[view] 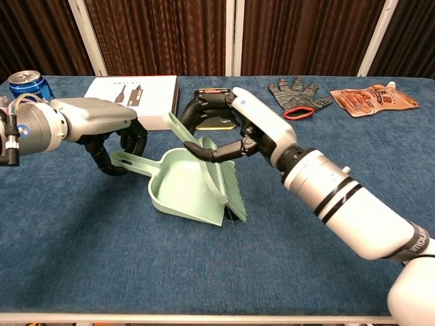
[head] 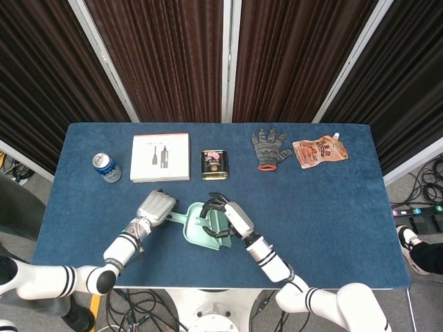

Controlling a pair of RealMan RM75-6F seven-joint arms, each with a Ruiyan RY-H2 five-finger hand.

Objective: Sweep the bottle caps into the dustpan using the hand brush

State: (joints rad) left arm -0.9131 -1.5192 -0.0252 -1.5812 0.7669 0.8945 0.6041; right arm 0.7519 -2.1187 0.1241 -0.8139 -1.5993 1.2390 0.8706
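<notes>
no text can be read in either view. the white box (head: 160,157) near the table's (head: 332,207) far edge carries dark figures and a line of print, too small to make out. the tin (head: 214,164) at the far edge's middle has a label, the orange pouch (head: 319,150) toward the far right corner has printing, and the blue can (head: 106,167) near the far left corner has markings, all illegible.
</notes>
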